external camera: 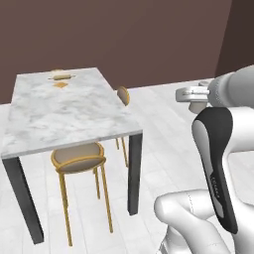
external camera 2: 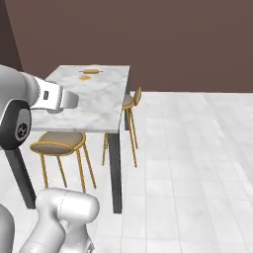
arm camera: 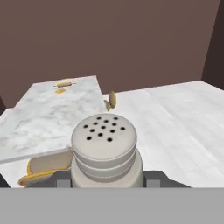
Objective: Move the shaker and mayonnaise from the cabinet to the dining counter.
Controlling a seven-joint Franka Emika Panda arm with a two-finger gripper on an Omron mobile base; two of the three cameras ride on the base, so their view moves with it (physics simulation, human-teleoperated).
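Note:
The shaker point(arm camera: 105, 144), pale grey-white with a perforated round cap, stands upright between my gripper's point(arm camera: 107, 180) dark fingertips point(arm camera: 64, 180), which are shut on it. In the left base view my gripper point(external camera: 192, 95) hangs in the air to the right of the dining counter point(external camera: 64, 111), over the floor. The right base view has the gripper point(external camera 2: 66, 101) near the counter's point(external camera 2: 101, 101) near edge. The marble top point(arm camera: 48, 116) lies ahead and to the left of the shaker. The mayonnaise and the cabinet are out of view.
A rolling pin point(external camera: 62, 77) and a small orange item point(external camera: 60, 85) lie at the counter's far end. Orange-wood chairs stand at the near side point(external camera: 79, 159) and the right side point(external camera: 123, 95). White tiled floor spreads to the right point(external camera 2: 188, 148), and a dark brown wall stands behind.

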